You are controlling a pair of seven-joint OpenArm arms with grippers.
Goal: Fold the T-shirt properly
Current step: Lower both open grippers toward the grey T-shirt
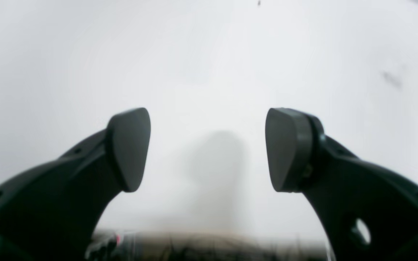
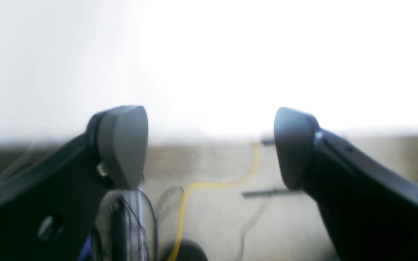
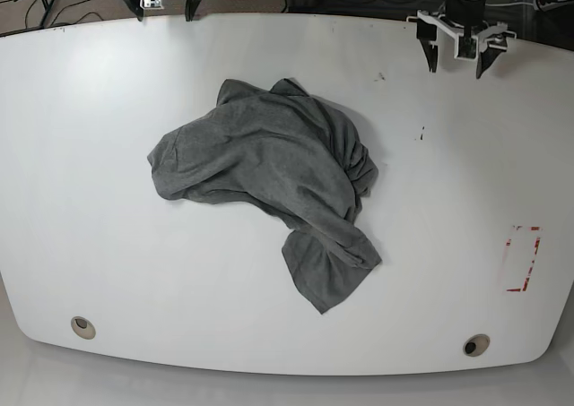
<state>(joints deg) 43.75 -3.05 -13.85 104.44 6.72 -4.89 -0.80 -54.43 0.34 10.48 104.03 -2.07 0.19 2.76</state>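
The grey T-shirt [image 3: 276, 177] lies crumpled in a heap near the middle of the white table [image 3: 90, 245], one bunched part trailing toward the near edge. My left gripper [image 3: 458, 62] hangs open over the far right of the table, well away from the cloth. In the left wrist view its fingers [image 1: 131, 148] stand wide apart over bare white tabletop. My right gripper [image 3: 163, 10] hovers open at the far left edge, also apart from the shirt. The right wrist view shows this gripper [image 2: 209, 148] empty over the table edge and floor.
A red-outlined mark [image 3: 523, 258] sits on the table's right side. Two round holes [image 3: 82, 326] are near the front corners. Small dark specks [image 3: 421, 135] dot the surface near the left gripper. Cables, one yellow [image 2: 194, 188], lie on the floor beyond the far edge.
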